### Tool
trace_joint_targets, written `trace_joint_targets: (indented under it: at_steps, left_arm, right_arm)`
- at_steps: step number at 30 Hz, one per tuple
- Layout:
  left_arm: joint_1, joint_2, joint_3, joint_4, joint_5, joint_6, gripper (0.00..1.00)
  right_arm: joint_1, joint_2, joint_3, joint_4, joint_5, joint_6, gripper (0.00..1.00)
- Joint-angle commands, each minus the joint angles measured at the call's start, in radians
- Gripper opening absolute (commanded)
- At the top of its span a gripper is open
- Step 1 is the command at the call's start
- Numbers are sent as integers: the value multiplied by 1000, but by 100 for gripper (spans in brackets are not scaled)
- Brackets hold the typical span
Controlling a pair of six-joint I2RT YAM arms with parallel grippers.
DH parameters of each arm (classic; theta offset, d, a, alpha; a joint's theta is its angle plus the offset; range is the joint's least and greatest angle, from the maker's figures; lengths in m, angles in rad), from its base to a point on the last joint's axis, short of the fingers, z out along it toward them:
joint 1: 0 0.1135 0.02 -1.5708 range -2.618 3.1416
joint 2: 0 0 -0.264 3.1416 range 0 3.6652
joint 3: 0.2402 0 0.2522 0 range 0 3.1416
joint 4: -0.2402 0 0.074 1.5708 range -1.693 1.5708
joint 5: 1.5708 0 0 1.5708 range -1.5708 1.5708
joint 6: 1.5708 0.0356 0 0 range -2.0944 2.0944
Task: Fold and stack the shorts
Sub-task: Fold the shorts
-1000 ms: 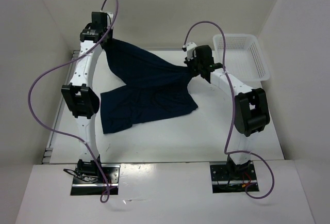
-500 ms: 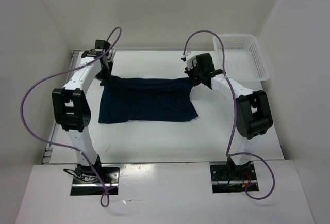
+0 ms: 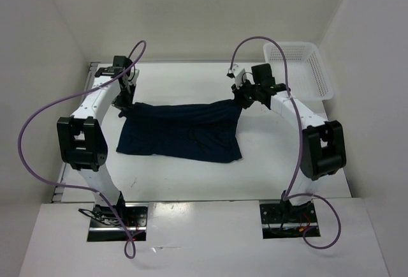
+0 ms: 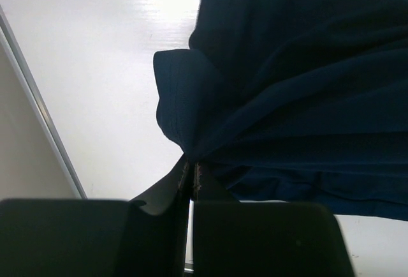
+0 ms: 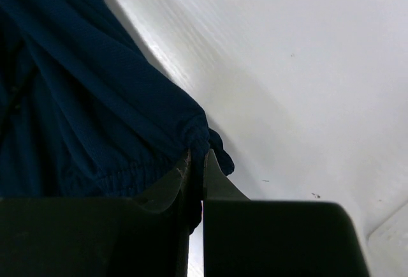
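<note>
Grip check first: the left gripper (image 3: 124,103) was pinched tight on a corner of the shorts (image 3: 182,131). On its wrist camera I could see both fingers pressed together, with a bunched fold of navy cloth fanning out from between them. The right gripper (image 3: 243,100) was clamped the same way on a gathered, ruched corner, and the white table (image 3: 191,178) showed bright behind it.

Pose next. The right arm reached forward with its elbow raised and its forearm angling in. Its wrist sat just left of the white mesh basket (image 3: 306,66), about level with the basket's near rim. The left arm worked well apart from the basket, on the other side of the shorts, with its elbow bent outward and its wrist tipped down over the cloth's far corner. Between the two grips the far edge of the shorts ran as a nearly straight line, roughly level with the basket's near rim. The rest of the fabric lay spread on the table to the left of the basket.

Against a second ago, I saw a big change. Then the left arm had its corner hoisted high, and the cloth hung from it in a slanted drape. Half a second back it had come down and the shorts were laid out flat. Since then both elbows had dropped, and the cloth had slid a little farther back from the basket's far end. Both grips were unchanged throughout.
</note>
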Motion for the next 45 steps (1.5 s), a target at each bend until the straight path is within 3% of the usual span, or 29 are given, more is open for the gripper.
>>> trace_joint_targets:
  at_steps: [1, 7, 15, 23, 25, 27, 29, 30, 32, 35, 40, 45]
  left_arm:
    - [33, -69, 23, -31, -32, 4, 0]
    - [84, -146, -79, -40, 34, 4, 0]
    - [84, -218, -272, -19, 58, 4, 0]
    - [40, -259, -439, -19, 58, 4, 0]
    - [40, -270, -470, -19, 58, 4, 0]
    - [40, -270, -481, -19, 58, 4, 4]
    - [30, -270, -507, -19, 81, 4, 16]
    - [30, -270, -507, -32, 92, 4, 23]
    - [30, -279, -507, -65, 126, 4, 49]
    - [30, -314, -420, -120, 187, 4, 65]
    - [88, -295, -242, -99, 334, 4, 78]
    - [89, -27, -128, -41, 333, 4, 78]
  right_arm:
    - [28, -187, 20, -75, -114, -102, 0]
    - [212, -447, -211, -199, -134, -311, 0]
    - [386, -528, -438, -161, -73, -388, 1]
    - [418, -528, -511, -162, -8, -422, 19]
    - [418, -541, -531, -162, 13, -422, 37]
    - [418, -570, -541, -162, 27, -413, 63]
    - [418, -571, -541, -144, 62, -384, 68]
    - [418, -571, -541, -120, 79, -364, 68]
    - [406, -571, -496, -107, 105, -299, 69]
    - [319, -526, -398, -107, 21, -159, 69]
    - [283, -372, -287, -44, -21, 90, 64]
    - [194, -132, -124, -76, -83, 277, 50]
